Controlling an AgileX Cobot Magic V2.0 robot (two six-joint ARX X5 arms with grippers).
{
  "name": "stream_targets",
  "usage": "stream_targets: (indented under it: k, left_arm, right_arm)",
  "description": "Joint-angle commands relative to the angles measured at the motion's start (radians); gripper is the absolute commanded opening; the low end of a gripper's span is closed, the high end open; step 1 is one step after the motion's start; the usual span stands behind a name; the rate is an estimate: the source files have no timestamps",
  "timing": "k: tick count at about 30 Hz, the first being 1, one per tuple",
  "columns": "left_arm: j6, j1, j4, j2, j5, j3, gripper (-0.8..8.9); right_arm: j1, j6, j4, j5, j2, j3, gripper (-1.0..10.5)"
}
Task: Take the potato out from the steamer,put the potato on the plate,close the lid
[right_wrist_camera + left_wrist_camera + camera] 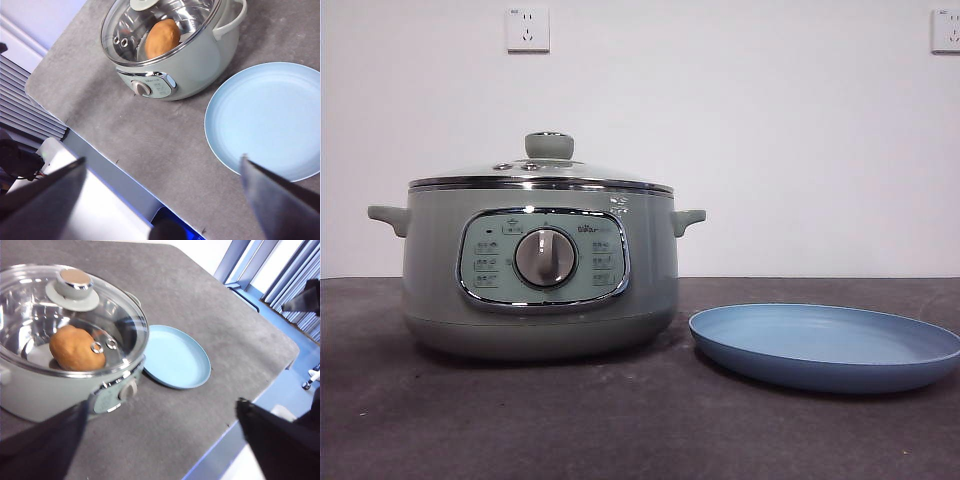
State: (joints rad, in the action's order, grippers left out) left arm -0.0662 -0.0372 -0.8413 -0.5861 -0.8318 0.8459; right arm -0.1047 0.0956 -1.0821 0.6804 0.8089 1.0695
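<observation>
Looking level across the grey table (520, 420), we see the steamer (430, 290) standing left of centre with its lid (540, 172) seated squarely on the rim, the pale green knob (549, 145) upright on top and the silver dial (545, 258) facing us. Just beside it, to its right and not touching it, lies the plate (825, 345), bare and flat on the table. Through the glass in both wrist views we find the potato (76, 348) resting inside the steamer on the shiny inner floor, under the closed lid. We see the left gripper (160, 440) held high above the table's near edge with its jaws spread wide apart and holding nothing. The right gripper (165, 200) hangs likewise above the edge, jaws wide apart and empty. Two wall sockets (527, 29) sit on the white wall behind.
</observation>
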Motion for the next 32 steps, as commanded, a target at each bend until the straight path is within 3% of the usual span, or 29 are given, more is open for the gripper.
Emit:
stream_targets:
  k: [1,15,21,32]
  left_arm:
    - [0.014,0.012,0.027,-0.032,0.013,0.009,6.01]
    - [0.009,0.195,0.183,-0.416,0.283,0.256,6.01]
    - [-0.044,0.290,0.216,-0.623,0.398,0.386,6.01]
    - [-0.060,0.378,0.336,-0.928,0.516,0.492,6.01]
  right_arm:
    - [-0.002,-0.001,0.004,0.002,0.001,0.002,6.0]
    - [-0.002,-0.001,0.005,0.002,0.003,0.002,6.0]
    - [-0.002,-0.001,0.004,0.002,0.003,0.002,6.0]
    - [-0.002,-0.001,0.003,0.001,0.003,0.002,6.0]
